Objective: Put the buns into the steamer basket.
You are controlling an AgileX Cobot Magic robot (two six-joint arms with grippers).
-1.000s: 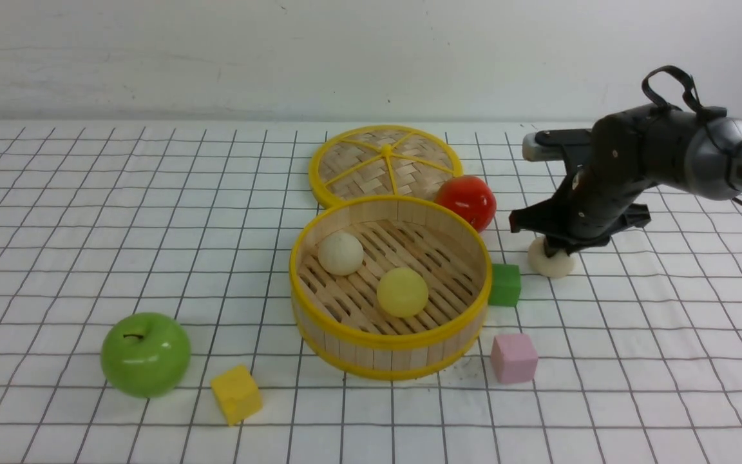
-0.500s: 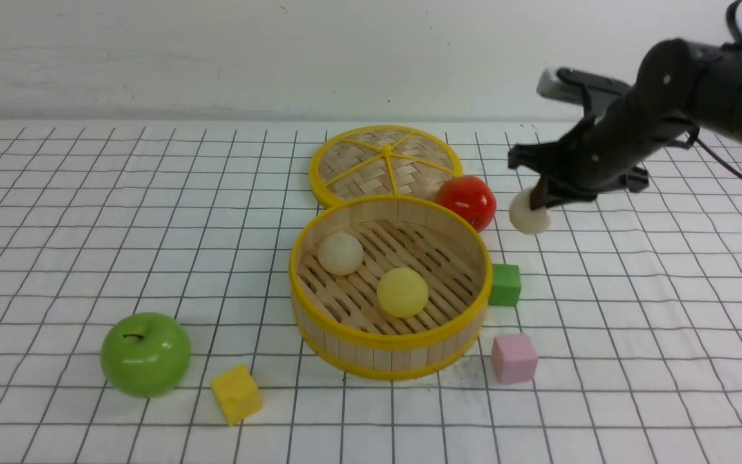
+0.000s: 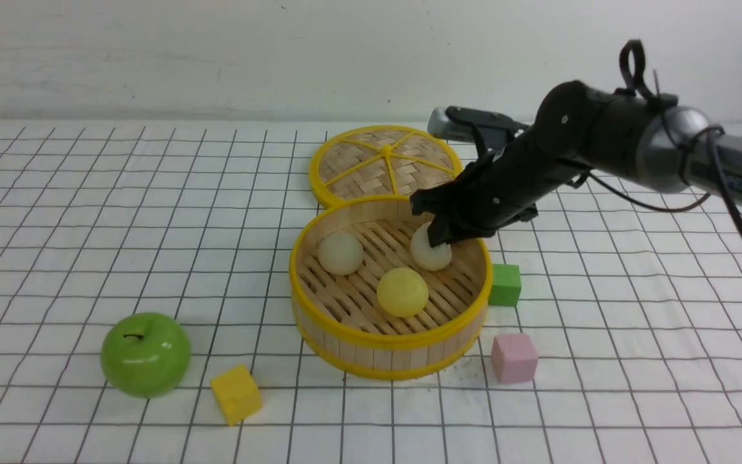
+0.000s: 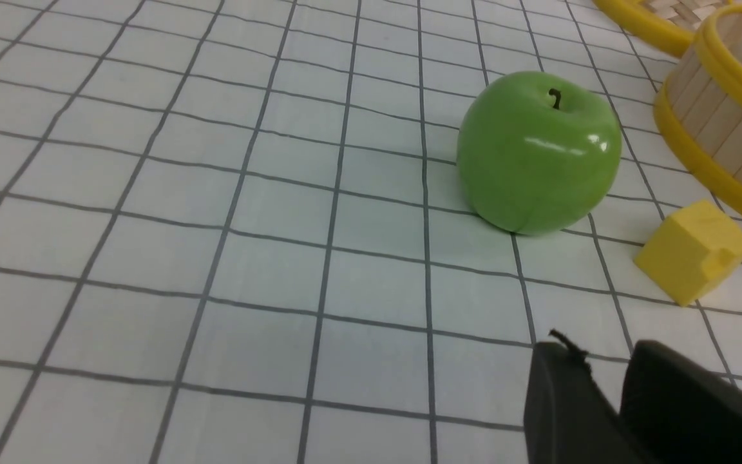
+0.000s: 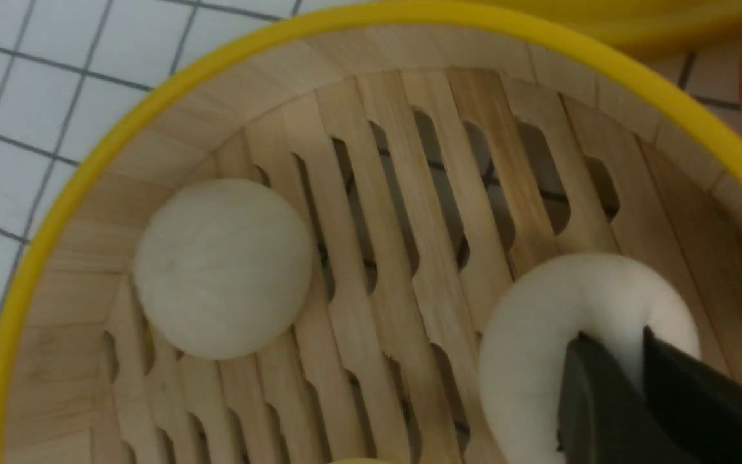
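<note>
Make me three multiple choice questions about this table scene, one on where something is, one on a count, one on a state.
1. The green cube sits: A) beside the steamer basket B) inside it C) on the lid
2. Buns within the basket's rim: A) one B) two C) three
3. The right hand is: A) empty B) shut on a cream bun C) holding the apple

A: the green cube rests on the cloth by the steamer basket.
C: two cream buns and a yellow bun.
B: the right hand pinches the cream bun.
</note>
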